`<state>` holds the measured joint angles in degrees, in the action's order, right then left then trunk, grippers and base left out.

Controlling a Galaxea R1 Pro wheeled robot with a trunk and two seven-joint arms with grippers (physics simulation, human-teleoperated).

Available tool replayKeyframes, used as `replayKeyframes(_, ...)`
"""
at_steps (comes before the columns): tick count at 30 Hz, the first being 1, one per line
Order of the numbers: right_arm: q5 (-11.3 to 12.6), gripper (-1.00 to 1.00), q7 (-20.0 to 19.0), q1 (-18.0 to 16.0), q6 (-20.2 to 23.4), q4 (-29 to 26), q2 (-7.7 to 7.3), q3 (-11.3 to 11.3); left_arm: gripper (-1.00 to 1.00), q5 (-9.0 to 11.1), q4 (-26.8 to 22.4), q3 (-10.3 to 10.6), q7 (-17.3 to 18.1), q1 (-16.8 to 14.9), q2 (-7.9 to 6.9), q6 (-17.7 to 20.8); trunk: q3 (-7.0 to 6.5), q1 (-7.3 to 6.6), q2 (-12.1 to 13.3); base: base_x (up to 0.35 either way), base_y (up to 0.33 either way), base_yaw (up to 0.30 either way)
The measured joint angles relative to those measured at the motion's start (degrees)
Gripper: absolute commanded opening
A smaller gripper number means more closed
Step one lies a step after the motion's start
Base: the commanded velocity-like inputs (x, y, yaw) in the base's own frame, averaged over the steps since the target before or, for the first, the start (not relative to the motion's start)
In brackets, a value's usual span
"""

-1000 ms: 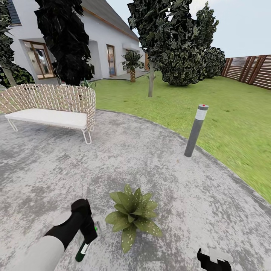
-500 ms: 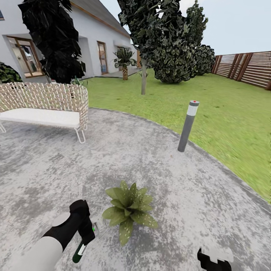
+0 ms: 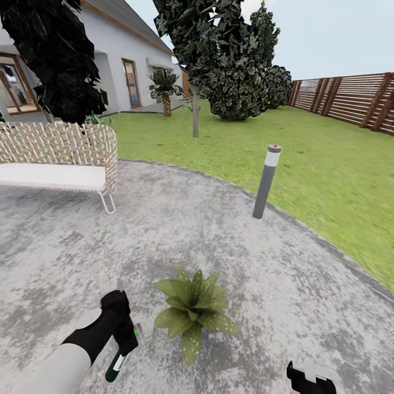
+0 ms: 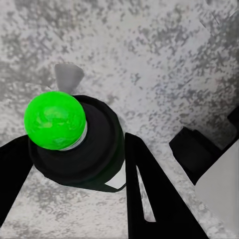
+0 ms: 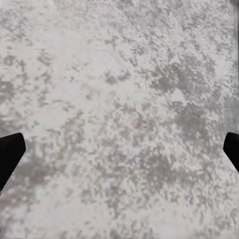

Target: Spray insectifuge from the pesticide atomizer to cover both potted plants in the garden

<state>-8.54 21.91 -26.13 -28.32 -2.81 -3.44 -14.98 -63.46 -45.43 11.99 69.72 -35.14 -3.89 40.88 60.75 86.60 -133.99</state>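
My left gripper (image 3: 129, 343) is shut on the pesticide atomizer (image 3: 116, 369), a slim bottle whose dark green end and white band hang below the fingers. In the left wrist view the atomizer (image 4: 74, 149) shows a bright green round cap on a black body between the black fingers (image 4: 154, 199). It hangs low over the grey paved patio (image 3: 230, 241), just left of a potted plant (image 3: 192, 309), a low rosette of speckled olive leaves. My right gripper (image 3: 311, 380) is at the bottom right; in its wrist view the gripper (image 5: 119, 152) is open over bare paving.
A wicker bench (image 3: 60, 158) with a white cushion stands at the back left of the patio. A grey bollard light (image 3: 266, 180) stands at the patio's edge by the lawn (image 3: 328, 180). Trees, a house and a brown slatted fence (image 3: 350, 98) lie beyond.
The head view has swung, so bench, bollard and trees sit further left in the picture. Both arms keep their pose, and the left gripper still holds the atomizer beside the plant.
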Motion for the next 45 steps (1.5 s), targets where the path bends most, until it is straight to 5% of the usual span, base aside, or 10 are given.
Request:
replayKeyframes(7,-0.1,1.00,0.0,0.0,0.0,0.0,0.00,0.1,-1.00,0.0,0.0,0.0,0.3,0.0,-0.48,-0.1,0.05,0.03,0.0,0.031,0.010,-0.155)
replayKeyframes(9,-0.1,1.00,0.0,0.0,0.0,0.0,0.00,0.1,-1.00,0.2,0.0,0.0,0.5,-0.6,-1.86,-0.2,0.05,0.03,0.0,0.001,0.000,-0.005)
replayKeyframes(11,-0.1,1.00,0.0,0.0,0.0,0.0,0.00,0.1,-1.00,0.2,0.0,0.1,2.0,-2.1,-2.46,-0.2,0.05,0.03,0.0,0.000,0.000,-0.002)
replayKeyframes(14,-0.1,1.00,0.0,0.0,0.0,0.0,0.00,0.1,-1.00,-0.2,0.0,0.4,8.8,-7.6,-2.74,-0.4,0.04,0.03,0.0,0.000,0.000,0.000)
replayKeyframes(18,-0.1,1.00,0.0,0.0,-0.1,0.0,0.00,0.1,-1.00,-3.4,0.0,0.6,11.6,-10.9,-2.72,-0.3,0.05,0.03,0.0,0.000,0.000,0.000)
replayKeyframes(25,-0.3,1.00,-0.1,0.0,-0.1,0.1,0.02,0.3,-1.00,-4.4,-0.2,0.1,11.5,-4.2,-2.51,-0.4,0.06,0.03,0.0,-0.016,0.000,0.000)
replayKeyframes(45,-0.1,1.00,-0.1,0.0,-0.1,0.1,0.18,0.3,-1.00,-4.2,-1.1,0.0,11.4,-3.7,-2.01,-0.2,0.07,0.06,0.0,-0.211,0.211,-0.206)
